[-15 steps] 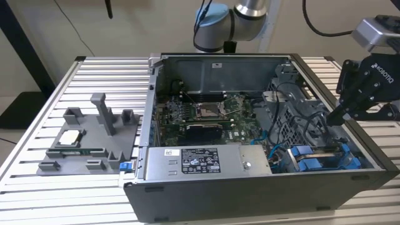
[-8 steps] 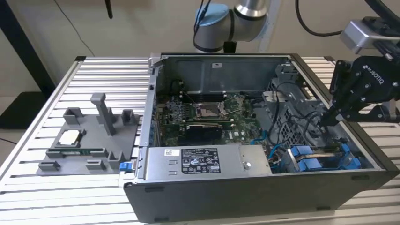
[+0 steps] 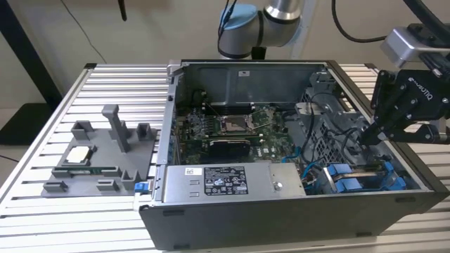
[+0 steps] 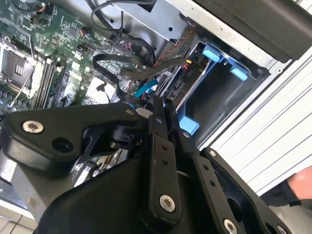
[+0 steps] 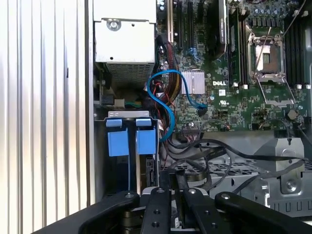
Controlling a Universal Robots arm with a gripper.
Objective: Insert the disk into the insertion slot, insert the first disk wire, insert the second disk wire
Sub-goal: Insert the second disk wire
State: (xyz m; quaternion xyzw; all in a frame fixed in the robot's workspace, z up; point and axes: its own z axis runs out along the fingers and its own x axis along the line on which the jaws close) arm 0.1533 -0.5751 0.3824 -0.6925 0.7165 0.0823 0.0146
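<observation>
Since the silver-grey disk in its blue carrier [image 5: 147, 168] looks seated in the dark metal insertion slot [image 5: 127, 114], drive the clenched black gripper [image 4: 160, 105] in square and slow; whether it pinches a wire, can't tell.

White lettering runs up the black body of the gripper [image 3: 370, 138] at the exterior view's right. A black printed label [image 3: 225, 182] lies on the grey power-supply box [image 3: 283, 177] (its fine print is too small to make out). In the first wrist view, a small white logo [image 5: 218, 84] marks the motherboard [image 5: 234, 105].
</observation>
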